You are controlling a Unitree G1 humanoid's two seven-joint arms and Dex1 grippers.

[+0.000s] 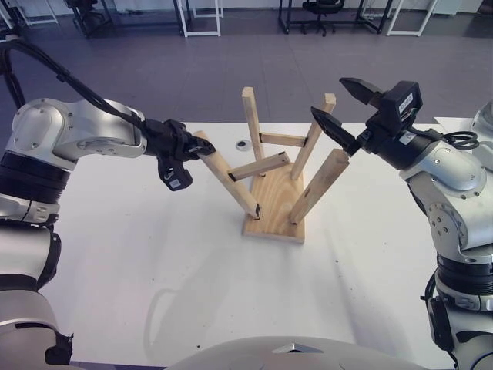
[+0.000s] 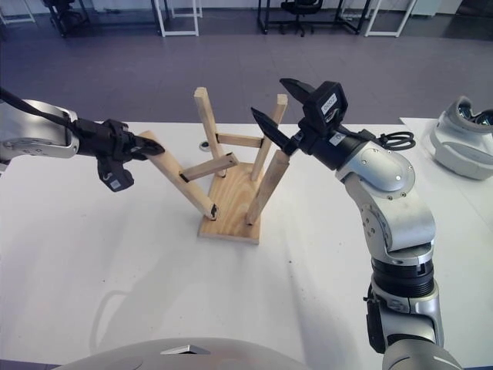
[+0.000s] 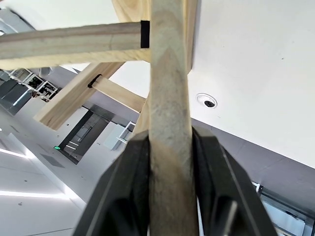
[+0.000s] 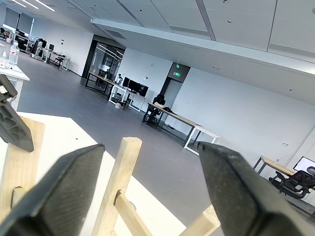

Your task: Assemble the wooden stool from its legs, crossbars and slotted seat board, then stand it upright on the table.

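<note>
The wooden stool [image 1: 273, 220] lies upside down on the white table [image 1: 154, 254], seat board flat, its legs pointing up and splayed outwards. A crossbar joins the two far legs; another is fixed only to the near left leg, its other end free. My left gripper [image 1: 202, 148] is shut on the upper end of the near left leg [image 1: 231, 181]; in the left wrist view the fingers [image 3: 133, 187] clamp that leg [image 3: 170, 98] from both sides. My right gripper [image 2: 279, 104] hangs open just above the top of the near right leg [image 2: 266, 189], beside the far right leg [image 2: 269, 139], holding nothing. The right wrist view shows its fingers [image 4: 64, 196] wide apart with a leg top [image 4: 123, 172] between them, farther off.
A round cable hole [image 1: 243, 143] sits in the table behind the stool. A white headset [image 2: 462, 139] lies on a second table at the far right. Bare table surface spreads in front of and to the left of the stool.
</note>
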